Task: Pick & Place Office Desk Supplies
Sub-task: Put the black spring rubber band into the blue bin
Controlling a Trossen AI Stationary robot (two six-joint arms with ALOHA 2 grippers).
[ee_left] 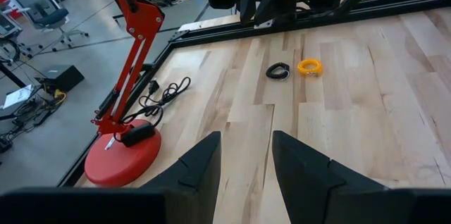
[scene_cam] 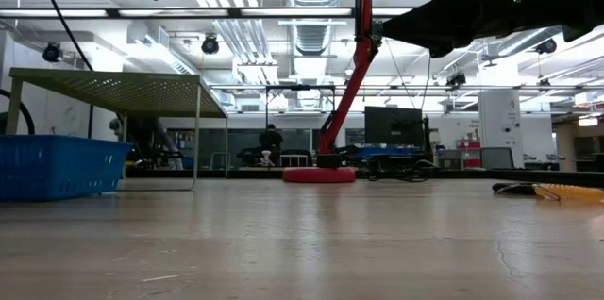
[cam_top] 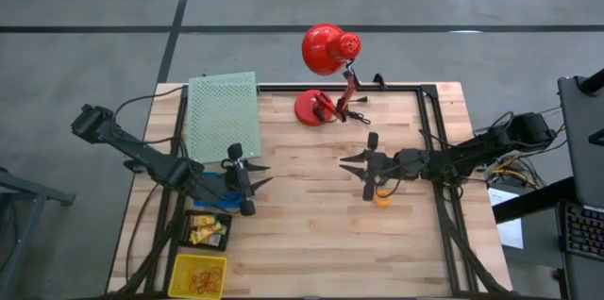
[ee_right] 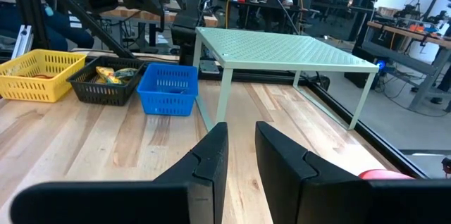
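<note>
While both arms hover empty, two supplies sit on the bare wooden table (cam_top: 311,234) — small orange ring (ee_left: 309,67), small black ring (ee_left: 277,71) — under the right gripper (cam_top: 370,178). Its fingers stand slightly apart; left gripper (cam_top: 247,179) too. Descend straight, straddle one ring.

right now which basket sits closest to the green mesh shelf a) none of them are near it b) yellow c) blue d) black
c: in the right wrist view the blue basket stands right by the green mesh shelf, with the black basket and then the yellow basket farther along the row.
</note>
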